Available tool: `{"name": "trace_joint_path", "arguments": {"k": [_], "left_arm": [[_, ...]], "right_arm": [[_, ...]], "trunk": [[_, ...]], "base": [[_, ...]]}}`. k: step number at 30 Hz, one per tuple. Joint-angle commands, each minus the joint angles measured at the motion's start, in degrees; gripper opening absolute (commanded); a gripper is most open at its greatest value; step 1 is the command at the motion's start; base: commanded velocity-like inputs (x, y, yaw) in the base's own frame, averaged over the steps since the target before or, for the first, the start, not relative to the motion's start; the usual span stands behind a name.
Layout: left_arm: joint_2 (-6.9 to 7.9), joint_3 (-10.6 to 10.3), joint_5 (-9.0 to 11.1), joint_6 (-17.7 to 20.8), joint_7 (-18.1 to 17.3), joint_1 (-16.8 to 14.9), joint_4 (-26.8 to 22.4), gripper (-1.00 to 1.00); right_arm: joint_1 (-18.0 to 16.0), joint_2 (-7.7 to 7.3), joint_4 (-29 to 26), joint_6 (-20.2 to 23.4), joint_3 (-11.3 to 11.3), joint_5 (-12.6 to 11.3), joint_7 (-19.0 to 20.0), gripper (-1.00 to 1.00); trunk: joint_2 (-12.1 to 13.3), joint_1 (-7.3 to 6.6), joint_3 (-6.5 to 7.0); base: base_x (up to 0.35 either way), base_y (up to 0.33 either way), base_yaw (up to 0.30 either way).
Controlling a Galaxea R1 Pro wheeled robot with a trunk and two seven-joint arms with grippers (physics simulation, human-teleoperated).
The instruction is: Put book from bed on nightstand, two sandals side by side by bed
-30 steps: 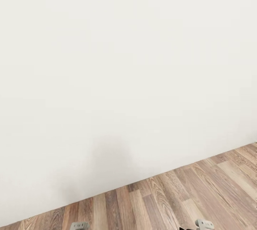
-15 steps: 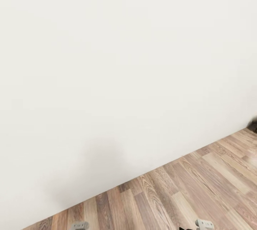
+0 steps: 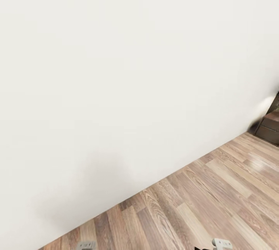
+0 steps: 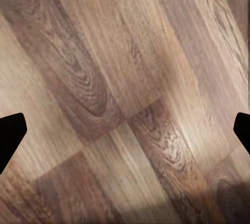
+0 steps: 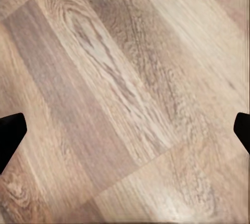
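Note:
I face a plain white wall (image 3: pixel 128 71) of the bedroom above a wood-plank floor (image 3: pixel 217 203). The book, the bed and the sandals are out of view. In the left wrist view my left gripper (image 4: pixel 125 130) is open, its black fingertips (image 4: pixel 10 133) far apart over bare planks with nothing between them. My right gripper (image 5: pixel 125 130) is likewise open over bare floor, with one dark fingertip (image 5: pixel 10 133) at each side. Two grey arm parts (image 3: pixel 86 245) peek in at the lower edge of the head view.
A dark-brown wooden piece of furniture (image 3: pixel 271 128) stands against the wall at the far right edge; I cannot tell what kind it is. The wall's base runs diagonally from lower left to upper right, and open floor lies to the right.
The whole head view has shifted, so the camera has turned to the right. More floor shows now, and the dark-brown furniture has come into view at the right edge.

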Motion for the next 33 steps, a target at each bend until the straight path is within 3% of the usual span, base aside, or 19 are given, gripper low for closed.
{"name": "trace_joint_path", "arguments": {"k": [1,33], "left_arm": [[0.02,0.44,-0.61,-0.29,-0.12,-0.02,0.04,1.0],[0.02,0.44,-0.61,-0.28,-0.12,-0.02,0.03,1.0]], "right_arm": [[-0.05,0.01,0.07,-0.23,-0.5,0.6,0.22,1.0],[-0.04,0.01,0.07,-0.23,-0.48,0.6,0.22,1.0]], "trunk": [[-0.02,-0.01,-0.05],[-0.02,-0.01,-0.05]], "base": [[0.0,0.0,-0.21],[0.0,0.0,-0.209]]}}
